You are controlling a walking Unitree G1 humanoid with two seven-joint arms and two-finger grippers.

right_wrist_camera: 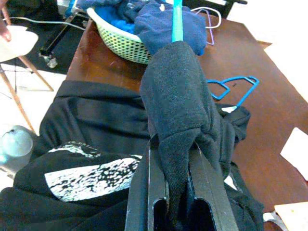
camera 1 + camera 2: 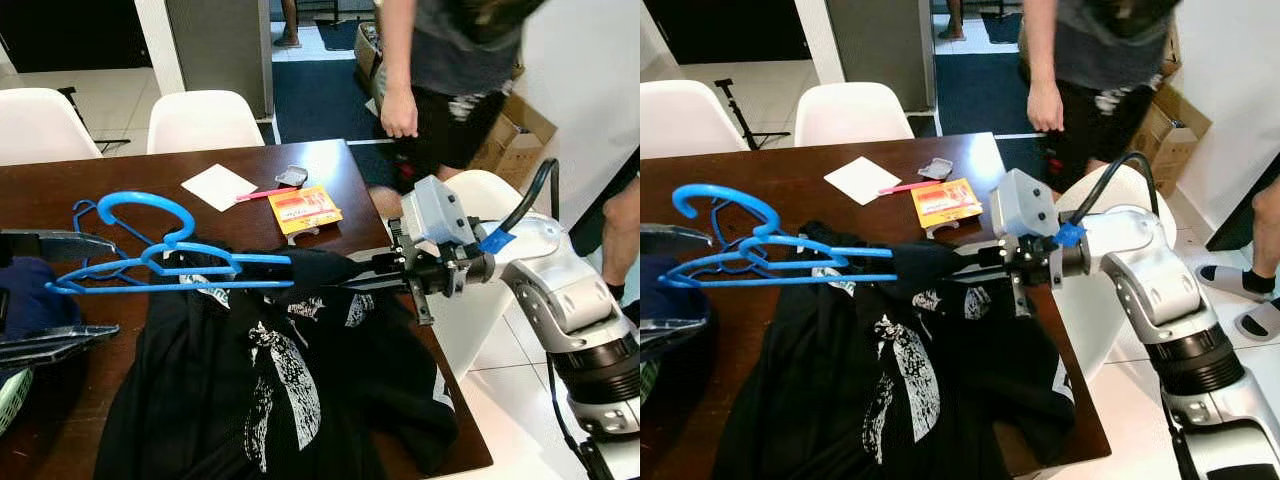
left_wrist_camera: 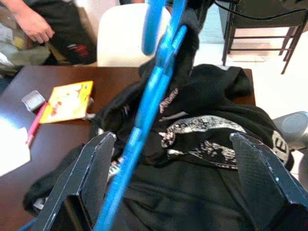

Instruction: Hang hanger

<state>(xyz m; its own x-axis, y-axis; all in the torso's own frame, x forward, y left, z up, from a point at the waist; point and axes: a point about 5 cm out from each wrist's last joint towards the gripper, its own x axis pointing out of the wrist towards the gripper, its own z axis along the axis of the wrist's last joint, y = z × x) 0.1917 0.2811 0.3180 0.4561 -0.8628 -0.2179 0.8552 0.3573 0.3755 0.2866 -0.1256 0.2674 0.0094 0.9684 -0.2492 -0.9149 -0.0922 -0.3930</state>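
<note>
Right jaws point(image 1: 179, 192) clamped on shirt point(image 1: 178, 110), apparently hanger point(image 2: 170, 262) inside

A dark brown wooden table point(image 2: 330, 165) stands on a pale tiled floor point(image 2: 100, 95). Two white chairs point(image 2: 205, 120) sit at its far side. Beyond lies a dark blue rug point(image 2: 320, 95).

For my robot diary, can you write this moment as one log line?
right gripper: shut on black shirt over blue hanger | left gripper: open beside hanger | table: shirt mostly lying
</note>
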